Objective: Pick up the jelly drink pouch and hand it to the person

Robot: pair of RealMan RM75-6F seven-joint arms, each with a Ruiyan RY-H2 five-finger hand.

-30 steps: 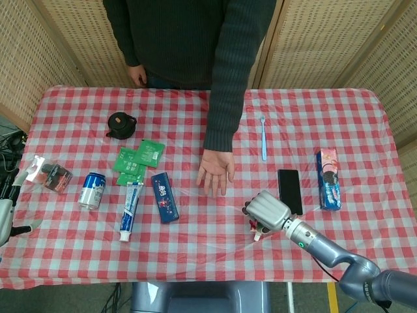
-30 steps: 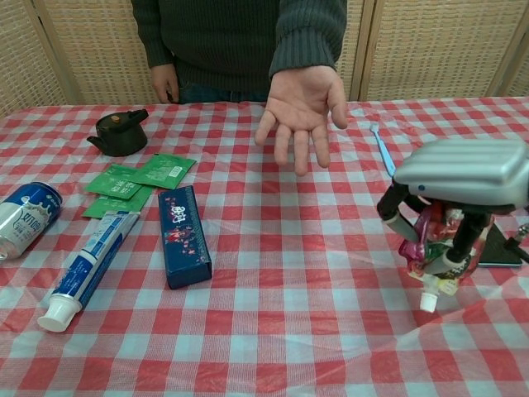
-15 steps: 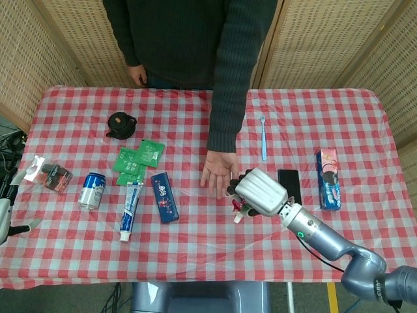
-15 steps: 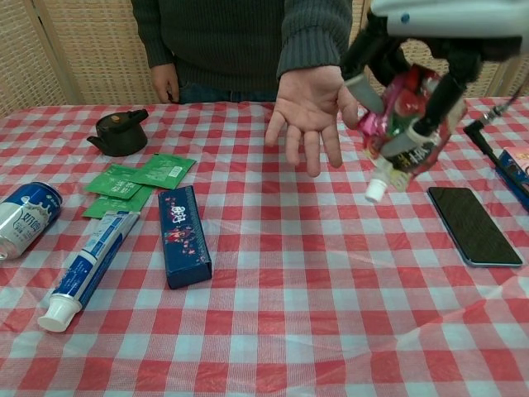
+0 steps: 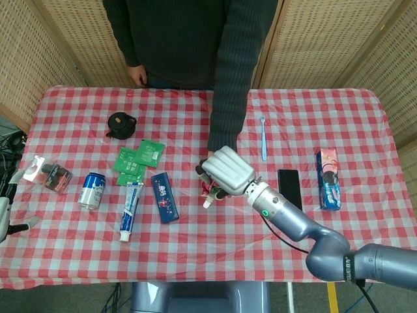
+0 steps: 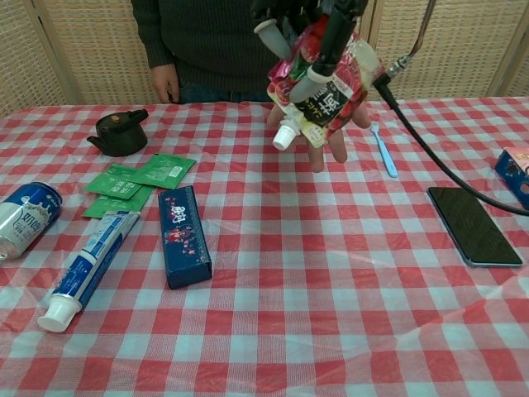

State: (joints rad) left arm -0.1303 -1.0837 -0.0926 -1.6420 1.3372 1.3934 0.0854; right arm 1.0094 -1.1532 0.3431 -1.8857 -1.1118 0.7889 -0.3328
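The jelly drink pouch (image 6: 328,78) hangs in the air, spout down and tilted toward seven o'clock, clamped in the right hand (image 5: 226,171), whose fingers (image 6: 316,74) curl round its front. Carried this way, the pouch sits right over the person's hand (image 6: 331,132), which waits palm up above the table (image 5: 195,228). In the chest view only the person's fingertips show below the pouch, so I cannot tell whether pouch and palm touch. The handover looks nearly complete; release is what remains, by my judgement.

At nine o'clock from the pouch in the head view lie the blue box (image 5: 165,197), the toothpaste (image 5: 129,209) and the green sachets (image 5: 138,158); at three o'clock, the phone (image 5: 290,190). The left hand (image 5: 5,218) barely shows at the far left edge, but its fingers can be seen spread.
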